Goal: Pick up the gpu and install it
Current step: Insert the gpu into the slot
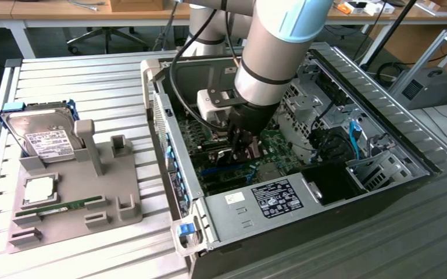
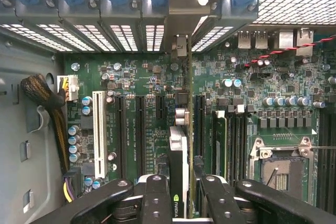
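Inside the open computer case (image 1: pixel 378 125), the gpu (image 2: pixel 178 145) stands on edge over the green motherboard (image 2: pixel 131 82), seen edge-on from the wrist view, with its far end pointing at the vented rear wall (image 2: pixel 126 35) of the case. Your main risk here, as I judge it, is misalignment. The card hides whichever slot lies under it, so you cannot confirm that its edge sits over the right one of the long black slots (image 2: pixel 140 135). Pressing down with the card tilted or off line could jam it on the slot lip, bend its end bracket against the rear wall, or load the board. It could also twist in the grip if one end catches first. The gripper (image 2: pixel 184 182) is clamped on the gpu, its black fingers (image 2: pixel 156 198) pressing one on each flat face near the upper edge, so most of the card runs out beyond the jaws toward the rear wall. In the exterior view the gripper (image 1: pixel 239 148) is deep in the case. Well apart, on the exterior view's left, the grey holder (image 1: pixel 122 200) carries the hard drive (image 1: pixel 41 131) and the RAM stick (image 1: pixel 56 209).
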Controlling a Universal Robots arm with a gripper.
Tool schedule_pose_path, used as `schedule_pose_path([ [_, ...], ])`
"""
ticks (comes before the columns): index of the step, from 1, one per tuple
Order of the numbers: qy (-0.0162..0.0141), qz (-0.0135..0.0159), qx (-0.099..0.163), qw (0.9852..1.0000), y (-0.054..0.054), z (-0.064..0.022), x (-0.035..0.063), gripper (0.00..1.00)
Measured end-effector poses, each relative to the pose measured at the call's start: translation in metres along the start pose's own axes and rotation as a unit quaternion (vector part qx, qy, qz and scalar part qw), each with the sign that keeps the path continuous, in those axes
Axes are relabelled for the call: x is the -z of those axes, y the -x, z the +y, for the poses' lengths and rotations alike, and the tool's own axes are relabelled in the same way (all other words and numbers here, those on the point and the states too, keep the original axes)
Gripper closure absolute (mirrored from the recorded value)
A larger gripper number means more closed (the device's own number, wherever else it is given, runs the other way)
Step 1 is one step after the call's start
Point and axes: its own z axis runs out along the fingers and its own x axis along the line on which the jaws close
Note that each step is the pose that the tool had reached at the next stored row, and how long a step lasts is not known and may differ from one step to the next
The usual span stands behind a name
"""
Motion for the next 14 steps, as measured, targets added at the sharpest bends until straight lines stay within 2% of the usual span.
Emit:
schedule_pose_path([
  [14,0.0000,0.0000,0.000,1.0000,-0.0001,0.0002,-0.0018,0.73],
])
